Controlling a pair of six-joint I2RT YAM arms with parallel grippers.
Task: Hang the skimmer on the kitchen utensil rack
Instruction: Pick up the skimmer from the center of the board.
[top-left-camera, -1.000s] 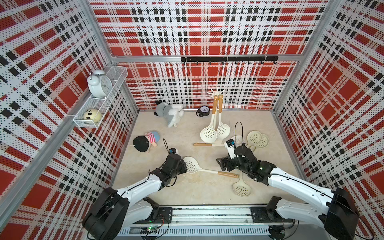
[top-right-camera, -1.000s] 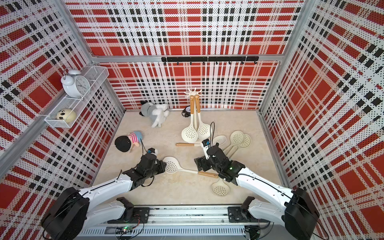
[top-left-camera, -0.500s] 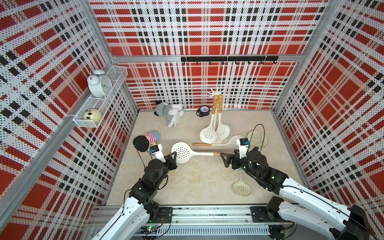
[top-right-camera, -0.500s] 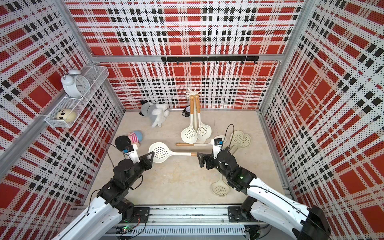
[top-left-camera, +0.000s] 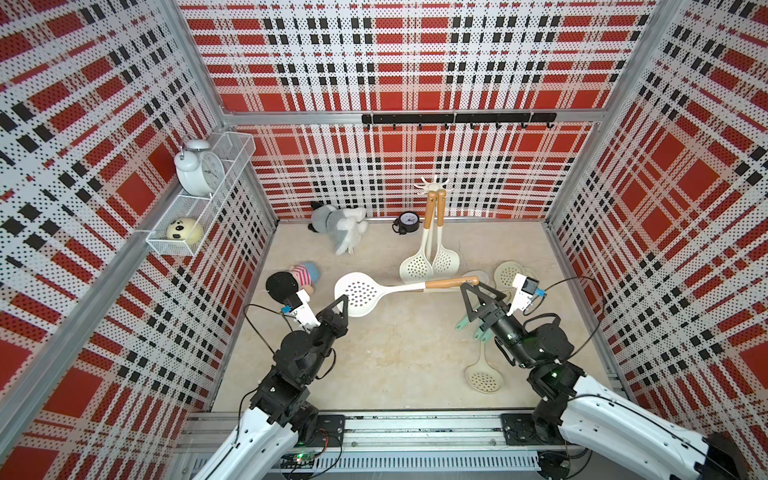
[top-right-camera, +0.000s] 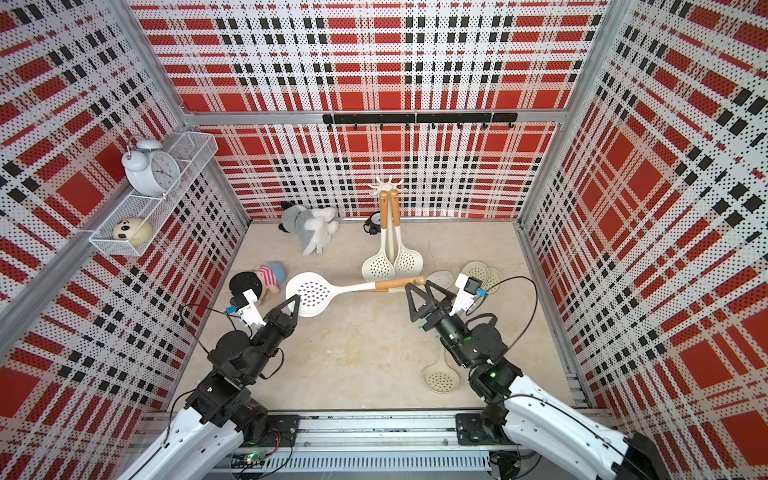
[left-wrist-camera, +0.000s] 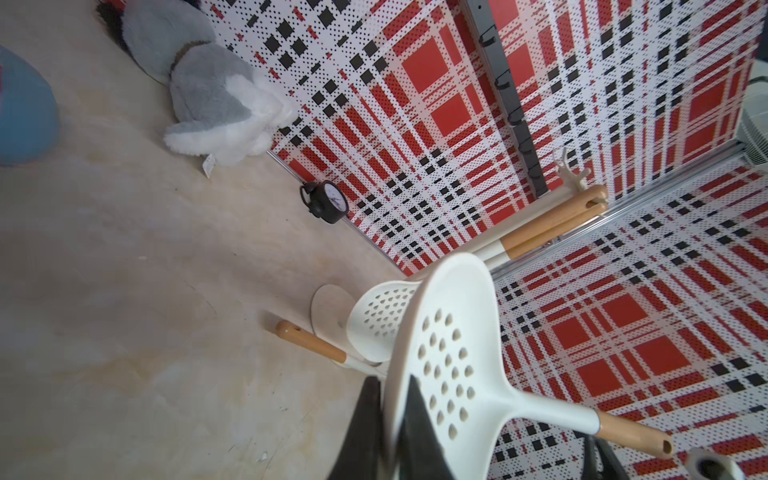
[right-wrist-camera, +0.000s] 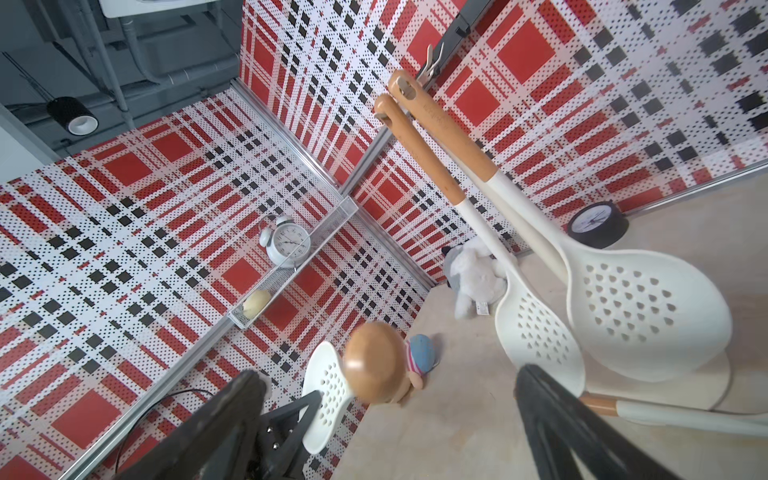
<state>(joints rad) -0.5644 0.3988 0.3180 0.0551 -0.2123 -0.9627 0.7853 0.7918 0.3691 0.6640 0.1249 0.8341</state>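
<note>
Skimmer (top-left-camera: 361, 293): was held level, bowl rim pinched in left gripper's (top-left-camera: 342, 302) narrow fingers.
Right gripper (top-left-camera: 484, 293): fingers stood wide around the handle tip; contact unclear.
Rack (top-left-camera: 433, 185): pole hid behind 2 hung skimmers (top-left-camera: 415, 264).

Bright, even light — faint shadows, wide-angle bending at edges.

The skimmer (top-left-camera: 399, 288) has a smooth, faintly glossy white plastic-looking head and a matt wood handle, the floor (top-left-camera: 395, 357) is matt marbled beige, the walls (top-left-camera: 415, 62) perforated printed sheet, the basket (top-left-camera: 181, 248) white wire mesh, the plush (top-left-camera: 340, 222) fuzzy cloth.
</note>
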